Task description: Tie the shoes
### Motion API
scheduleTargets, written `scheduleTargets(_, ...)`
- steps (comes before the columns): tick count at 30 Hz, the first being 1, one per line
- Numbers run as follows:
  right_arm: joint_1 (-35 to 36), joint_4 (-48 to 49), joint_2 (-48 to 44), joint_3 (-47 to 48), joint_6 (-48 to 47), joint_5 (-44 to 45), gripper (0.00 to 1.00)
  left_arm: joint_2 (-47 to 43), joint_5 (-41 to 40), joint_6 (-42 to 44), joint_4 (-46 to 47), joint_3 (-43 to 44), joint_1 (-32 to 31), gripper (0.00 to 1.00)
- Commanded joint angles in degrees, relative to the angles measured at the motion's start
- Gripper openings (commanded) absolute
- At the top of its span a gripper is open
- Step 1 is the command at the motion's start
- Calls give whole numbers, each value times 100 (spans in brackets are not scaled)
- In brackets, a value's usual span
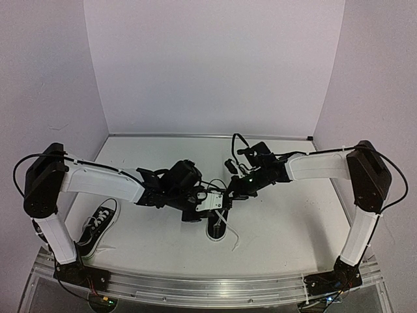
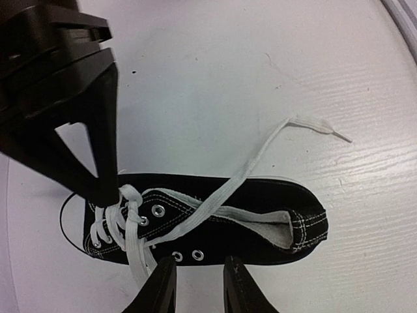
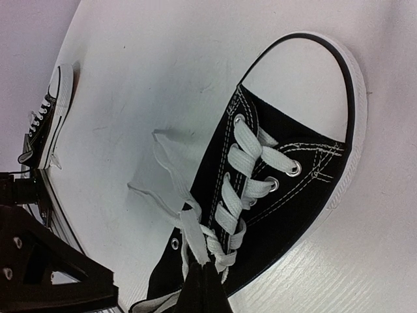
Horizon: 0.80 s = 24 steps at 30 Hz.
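Note:
One of the shoes [image 2: 260,222], black with a white toe cap, lies in the middle of the table [image 1: 216,229]. My right gripper [image 3: 208,287] is shut on a white lace at the knot [image 3: 202,225] over the upper eyelets. In the left wrist view its dark finger [image 2: 104,156] stands on that knot. My left gripper [image 2: 199,283] hovers beside the shoe's side, its jaws a little apart with nothing between them. A loose lace [image 2: 260,153] runs across the shoe's opening onto the table. The other shoe [image 1: 96,226] lies at the left, near my left arm's base.
A lace end [image 1: 232,240] trails off the middle shoe toward the near edge. The metal rail [image 1: 208,287] runs along the table's front. Purple walls enclose the back and sides.

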Motion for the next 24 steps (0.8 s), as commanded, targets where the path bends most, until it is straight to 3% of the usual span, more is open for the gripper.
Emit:
scheduleTargets(1,21,174,-125,-33,65,-41,0,264,-253,743,-252,513,-67,25)
scheduleTargets(10,20,188,-72,-10,82,-88,0,730,-320,1041,-467,927,-102,19)
scheduleTargets(24,20,200,-60,-15,83,-97,0,1222,-507,1083,-479,1182,-100,21)
